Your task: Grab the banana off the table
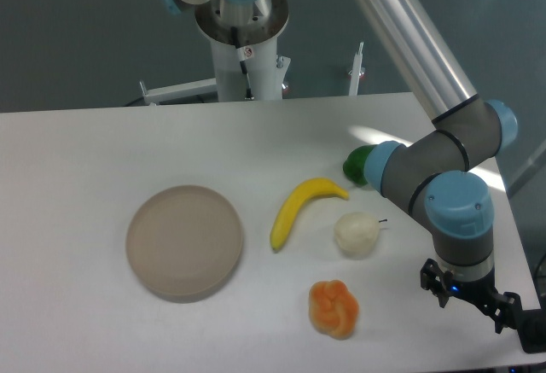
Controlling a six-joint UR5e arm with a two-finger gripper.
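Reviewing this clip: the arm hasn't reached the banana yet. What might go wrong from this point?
1. The whitish round fruit lies close beside the banana; a finger coming down on that side may knock it.
2. The gripper sits far off at the table edge, so its travel passes over the whitish fruit or the orange fruit.
3. The banana is curved and looks smooth; an off-centre grasp could slip.

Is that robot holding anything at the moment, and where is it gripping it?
Nothing visible. The gripper hangs at the table's right edge, away from the banana.
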